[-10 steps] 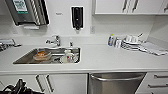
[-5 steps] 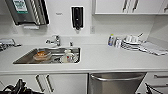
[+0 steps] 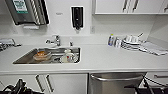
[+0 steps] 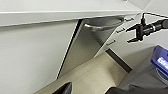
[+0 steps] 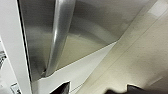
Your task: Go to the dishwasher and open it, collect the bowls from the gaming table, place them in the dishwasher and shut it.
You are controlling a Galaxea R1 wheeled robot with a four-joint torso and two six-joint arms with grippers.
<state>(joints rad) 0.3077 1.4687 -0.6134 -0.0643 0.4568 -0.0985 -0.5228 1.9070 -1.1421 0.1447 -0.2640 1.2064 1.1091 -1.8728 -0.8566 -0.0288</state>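
We face the dishwasher (image 3: 115,83) set under the white counter (image 3: 112,60) right of the sink (image 3: 48,55), its bar handle (image 5: 58,37) close ahead of our right gripper (image 4: 136,31), whose fingers stand apart and hold nothing, while we cannot tell the left gripper's state.

One dishwasher (image 3: 115,83), one bar handle (image 3: 117,78). One sink (image 3: 25,58), one tap (image 3: 56,40). Two wall dispensers (image 3: 77,18). One plate stack (image 3: 131,45). One counter (image 3: 112,60).

The dishwasher (image 3: 113,83) is cut off by the head view's lower edge; sink (image 3: 25,58) contents blur.
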